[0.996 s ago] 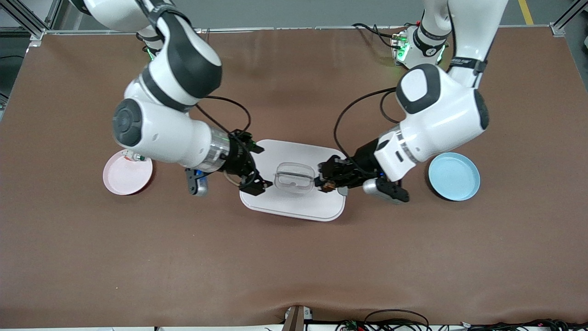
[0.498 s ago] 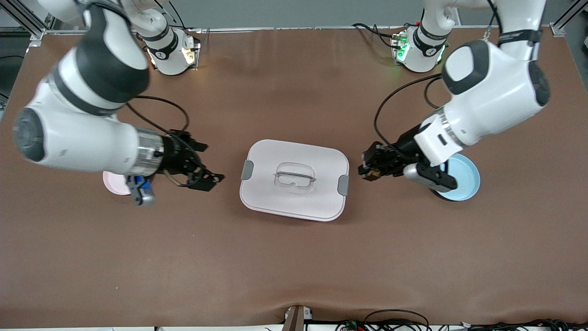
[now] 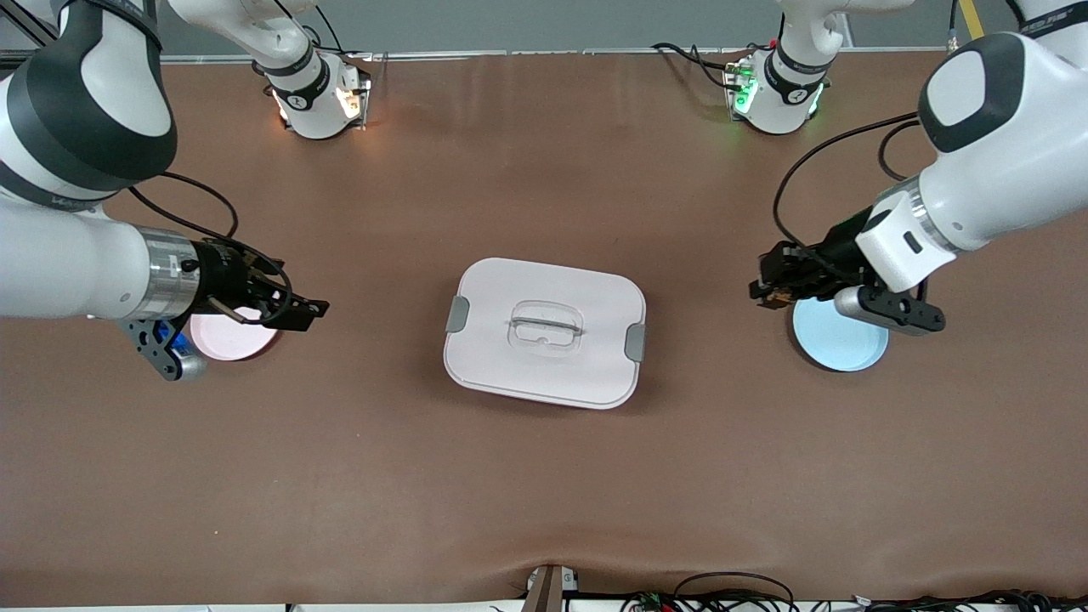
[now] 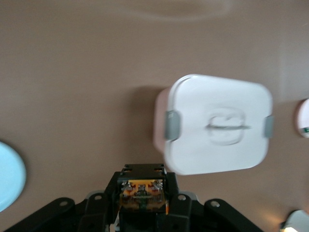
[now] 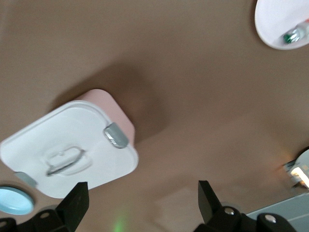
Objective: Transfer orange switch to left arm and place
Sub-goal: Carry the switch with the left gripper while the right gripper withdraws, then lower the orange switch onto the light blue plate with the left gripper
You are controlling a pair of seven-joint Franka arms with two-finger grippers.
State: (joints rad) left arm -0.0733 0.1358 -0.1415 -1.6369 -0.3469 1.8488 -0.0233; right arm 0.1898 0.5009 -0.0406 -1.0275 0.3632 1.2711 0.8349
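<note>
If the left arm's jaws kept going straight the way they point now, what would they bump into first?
Probably the box: the left gripper, shut on the orange switch, points toward it above the table, though it may be high enough to pass over the lid.

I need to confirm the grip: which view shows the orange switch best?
The left wrist view: the orange switch sits large between the left gripper fingers. The front view shows only a speck at that gripper; the right wrist view shows none.
</note>
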